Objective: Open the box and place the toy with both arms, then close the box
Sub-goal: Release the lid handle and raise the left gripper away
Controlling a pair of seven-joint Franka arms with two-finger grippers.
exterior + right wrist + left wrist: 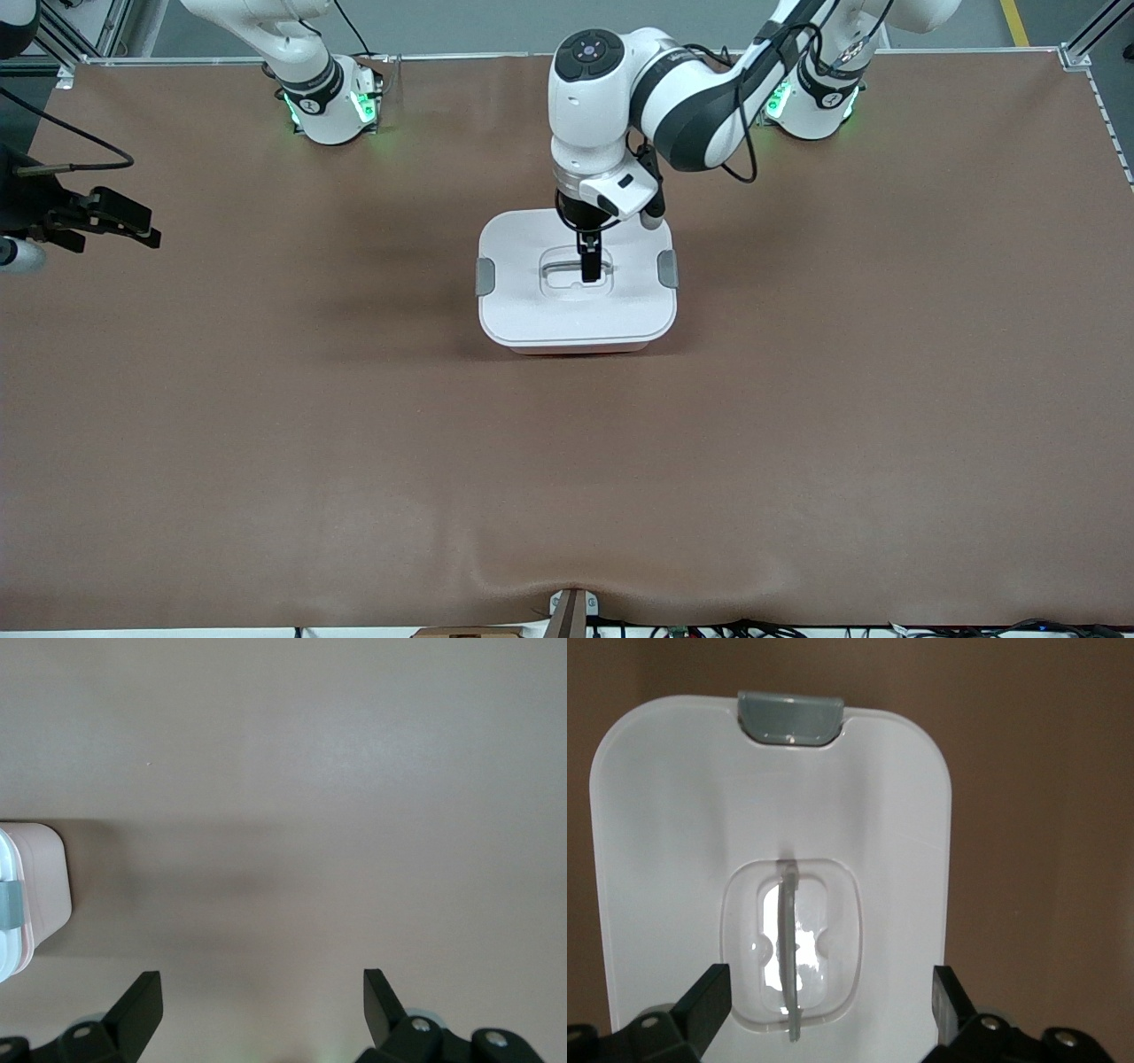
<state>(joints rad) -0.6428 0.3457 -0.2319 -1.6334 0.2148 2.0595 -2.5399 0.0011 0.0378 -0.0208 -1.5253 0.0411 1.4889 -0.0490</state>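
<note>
Box [576,306] sits mid-table, lid [682,850] on, both side clips [485,276] look down. We see no toy in any view.

Left gripper [590,266] is over the lid's recessed handle [788,948], jaws wide, holding nothing, fingers either side of the recess. Right gripper [111,217] waits over bare table [266,443] at the right arm's end, jaws also wide and empty.

Risks as we judge them:
- handle bar is thin; closing off-centre could slip off it
- pulling with the clips latched could lift the whole box or drag it
- pressing too deep jams fingertips in the recess

No brand, label or writing legible anywhere.
</note>
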